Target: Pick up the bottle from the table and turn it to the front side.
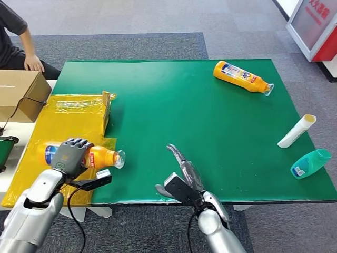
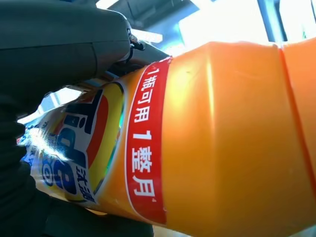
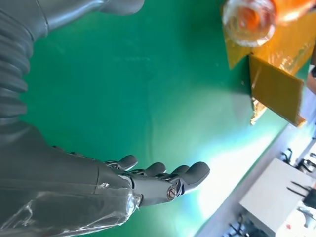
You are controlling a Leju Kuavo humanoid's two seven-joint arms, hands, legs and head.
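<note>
At the table's (image 1: 167,95) left near corner, the robot's left hand (image 1: 71,155) wraps over the body of an orange detergent bottle (image 1: 101,156), which is held on its side above the yellow sheet (image 1: 75,116) with its clear cap pointing toward the green mat's middle. In the wrist view the fingers (image 2: 56,44) clasp the label end, the red band and blue lettering running sideways. The right hand (image 1: 187,174) hovers over the near edge, fingers stretched out flat and apart, holding nothing. The grasp looks made and the lift already begun; the next move appears to call for rolling the bottle until the printed face looks forward. A second orange bottle (image 1: 240,77) lies near the far right corner.
</note>
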